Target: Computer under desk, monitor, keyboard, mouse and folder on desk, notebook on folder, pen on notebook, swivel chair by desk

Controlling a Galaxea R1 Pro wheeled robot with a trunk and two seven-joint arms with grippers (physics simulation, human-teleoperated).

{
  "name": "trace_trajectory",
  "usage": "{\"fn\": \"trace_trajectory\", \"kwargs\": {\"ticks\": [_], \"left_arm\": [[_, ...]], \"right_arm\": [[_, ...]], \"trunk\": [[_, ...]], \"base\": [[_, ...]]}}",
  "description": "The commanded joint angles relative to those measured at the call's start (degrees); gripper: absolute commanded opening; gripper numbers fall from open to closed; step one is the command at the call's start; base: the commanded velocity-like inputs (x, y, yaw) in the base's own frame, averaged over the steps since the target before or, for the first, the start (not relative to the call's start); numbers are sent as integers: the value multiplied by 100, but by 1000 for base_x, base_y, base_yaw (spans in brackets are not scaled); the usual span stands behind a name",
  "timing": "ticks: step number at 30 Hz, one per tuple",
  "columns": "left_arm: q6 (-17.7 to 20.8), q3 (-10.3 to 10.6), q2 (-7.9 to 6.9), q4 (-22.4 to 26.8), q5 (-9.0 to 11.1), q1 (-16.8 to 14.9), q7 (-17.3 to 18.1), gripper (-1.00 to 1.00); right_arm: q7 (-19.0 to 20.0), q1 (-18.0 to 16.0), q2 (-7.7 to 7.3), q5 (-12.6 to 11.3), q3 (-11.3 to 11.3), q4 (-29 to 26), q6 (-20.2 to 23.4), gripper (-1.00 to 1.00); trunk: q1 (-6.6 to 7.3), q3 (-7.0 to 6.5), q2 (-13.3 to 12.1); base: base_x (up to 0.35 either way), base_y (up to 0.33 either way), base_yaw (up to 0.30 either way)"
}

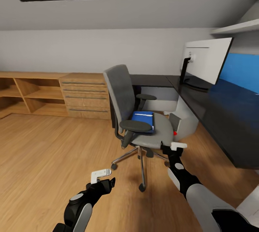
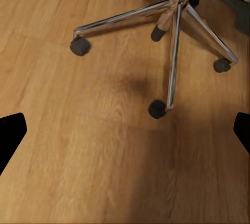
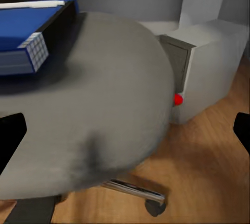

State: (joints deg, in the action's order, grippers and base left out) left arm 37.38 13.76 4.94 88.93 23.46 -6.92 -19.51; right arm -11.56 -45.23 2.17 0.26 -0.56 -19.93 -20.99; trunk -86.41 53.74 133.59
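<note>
The grey swivel chair (image 1: 124,97) stands on the wood floor just left of the black desk (image 1: 223,117). A blue folder (image 1: 142,118) lies on its seat (image 3: 109,104), with a thin white strip along one edge. The monitor (image 1: 207,61) stands on the desk, and the light grey computer (image 1: 185,118) with its red dot (image 3: 178,99) sits under it. My right gripper (image 1: 172,147) is open at the seat's front edge, not touching it. My left gripper (image 1: 106,178) hangs open over the floor near the chair's chrome base (image 2: 174,26). Keyboard, mouse, notebook and pen are not identifiable.
A light wooden dresser (image 1: 86,95) and open shelving (image 1: 25,93) line the back wall. A white wall shelf (image 1: 237,27) hangs above the desk. Open floor (image 1: 43,153) spreads to the left of the chair.
</note>
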Motion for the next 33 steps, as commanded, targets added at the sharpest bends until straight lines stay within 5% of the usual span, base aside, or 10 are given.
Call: {"fn": "trace_trajectory", "kwargs": {"ticks": [1, 16, 18, 21, 23, 25, 33], "left_arm": [[14, 0, -1, 10, 61, -2, -54, 100], [14, -51, -1, 42, 62, -2, -45, 100], [14, -50, -1, 45, 62, -2, -44, 100], [14, -49, -1, 45, 62, -2, -44, 100], [14, -49, -1, 45, 62, -2, -44, 100], [14, -49, -1, 45, 62, -2, -44, 100], [14, -49, -1, 45, 62, -2, -44, 100]], "right_arm": [[-13, -7, 3, -2, -5, 7, -19, 100], [-13, -3, 20, -109, -47, 27, -153, 100], [-10, -3, 26, -479, -152, 25, -125, 100], [4, -6, 29, -1387, -258, 19, -69, 100], [7, -8, 26, -1698, -271, 18, -40, 100], [12, -16, 17, -2513, -296, -2, 43, 100], [-5, -20, 26, -3175, -311, -32, 71, 100]], "trunk": [[1, 1, 2], [1, -34, 2], [1, -34, 2], [1, -34, 2], [1, -34, 2], [1, -34, 2], [1, -34, 2]], "base": [[0, 0, -243], [0, 0, -139], [0, 0, -7], [0, 0, -2], [0, 0, -1], [0, 0, 0], [0, 0, 0]]}}
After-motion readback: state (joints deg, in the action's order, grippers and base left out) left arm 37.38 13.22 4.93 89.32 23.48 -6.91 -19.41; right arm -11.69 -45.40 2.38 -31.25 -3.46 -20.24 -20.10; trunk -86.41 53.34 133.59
